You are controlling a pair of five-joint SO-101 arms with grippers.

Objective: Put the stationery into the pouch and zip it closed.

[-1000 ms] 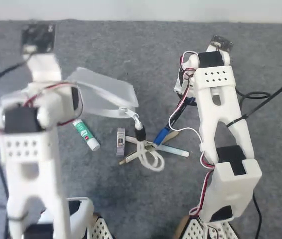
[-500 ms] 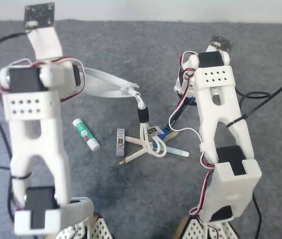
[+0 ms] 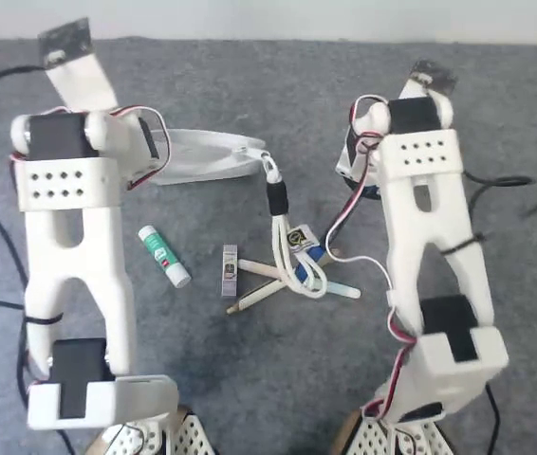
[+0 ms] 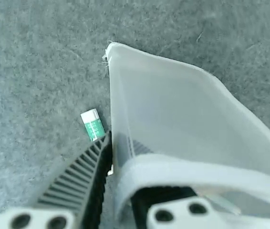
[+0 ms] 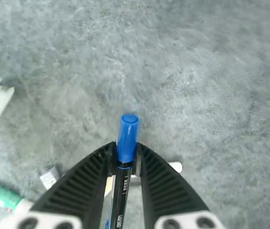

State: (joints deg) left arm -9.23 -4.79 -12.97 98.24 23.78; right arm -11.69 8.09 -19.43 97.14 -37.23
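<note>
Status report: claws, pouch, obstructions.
Left claw shut on pouch. Right claw shut on blue pen. Pouch strap trails over wooden sticks.

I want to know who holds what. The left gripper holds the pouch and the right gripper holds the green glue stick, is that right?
Not quite. The right gripper holds the blue pen, not the glue stick, as the right wrist view shows. The green glue stick lies loose on the table. The left gripper does hold the pouch.
</note>
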